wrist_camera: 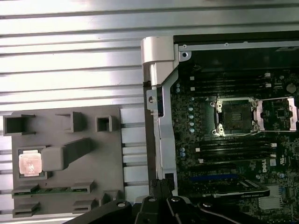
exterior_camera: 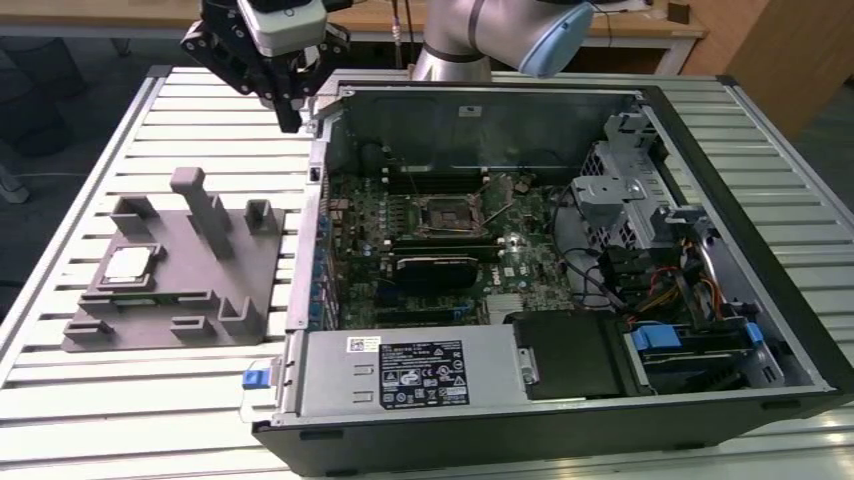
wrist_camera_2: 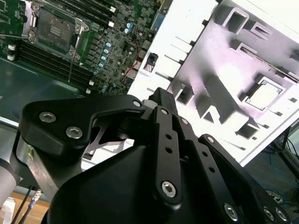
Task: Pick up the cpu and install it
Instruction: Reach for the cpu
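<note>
Hovering hand [exterior_camera: 288, 122]: black, hanging from the arm above the far part of the worktop [exterior_camera: 80, 150]. Its tips point down just beside the far corner of the case [exterior_camera: 747, 300] on the exterior view's left, and it touches nothing.
Hand state: the two fingers seem drawn together tip to tip with nothing between them. In both wrist views [wrist_camera_2: 159, 95] [wrist_camera: 161, 184] the black linkages cover much of the tips, so closed and empty is likely rather than certain.
Cpu [exterior_camera: 130, 263]: a small pale square lying flat, top up, in a square recess of the block. It also shows in both wrist views [wrist_camera_2: 264, 94] [wrist_camera: 30, 164], with nothing gripping it.
Cpu to hand: well apart. In the exterior view the cpu lies lower than the hand, nearer the camera and farther toward the left, with the block's tall posts between the two.
Block [exterior_camera: 174, 290]: grey plastic, sitting flat on the worktop beside the case's left wall in the exterior view. It has upright posts, and a thin green strip [wrist_camera: 46, 190] lies in one slot.
Socket [wrist_camera: 236, 116]: a black-centred square on the green board inside the case, bare. Its metal frame [wrist_camera: 276, 113] is folded back beside it.
Case: black, lying on its side with the panel off and the board facing up.
Worktop: ribbed silver slats, carrying both the block and the case.
</note>
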Controlling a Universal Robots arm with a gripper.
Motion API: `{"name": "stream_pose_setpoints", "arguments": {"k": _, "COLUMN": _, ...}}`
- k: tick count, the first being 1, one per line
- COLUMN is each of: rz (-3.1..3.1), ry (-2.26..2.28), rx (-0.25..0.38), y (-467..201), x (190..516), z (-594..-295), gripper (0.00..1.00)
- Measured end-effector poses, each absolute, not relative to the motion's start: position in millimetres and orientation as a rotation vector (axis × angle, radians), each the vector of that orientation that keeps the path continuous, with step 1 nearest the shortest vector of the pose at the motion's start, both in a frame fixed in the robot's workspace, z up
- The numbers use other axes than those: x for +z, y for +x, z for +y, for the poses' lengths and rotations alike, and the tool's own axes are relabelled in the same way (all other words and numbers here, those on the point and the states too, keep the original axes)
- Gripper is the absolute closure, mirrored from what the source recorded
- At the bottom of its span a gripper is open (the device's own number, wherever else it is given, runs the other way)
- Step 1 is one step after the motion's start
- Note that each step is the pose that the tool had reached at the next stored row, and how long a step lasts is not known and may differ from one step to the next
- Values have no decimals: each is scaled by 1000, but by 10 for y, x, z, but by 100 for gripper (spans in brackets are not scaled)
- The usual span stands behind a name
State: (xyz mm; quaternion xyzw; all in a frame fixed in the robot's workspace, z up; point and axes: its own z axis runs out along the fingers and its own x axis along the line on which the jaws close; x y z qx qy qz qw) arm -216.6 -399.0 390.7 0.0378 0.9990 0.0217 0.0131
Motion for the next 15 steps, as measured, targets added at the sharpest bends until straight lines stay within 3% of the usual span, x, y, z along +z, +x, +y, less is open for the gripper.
{"name": "stream_pose_setpoints", "arguments": {"k": 15, "rz": 3112, "ry": 118, "rx": 68, "y": -2349, "x": 3896, "z": -3989, "gripper": 89}}
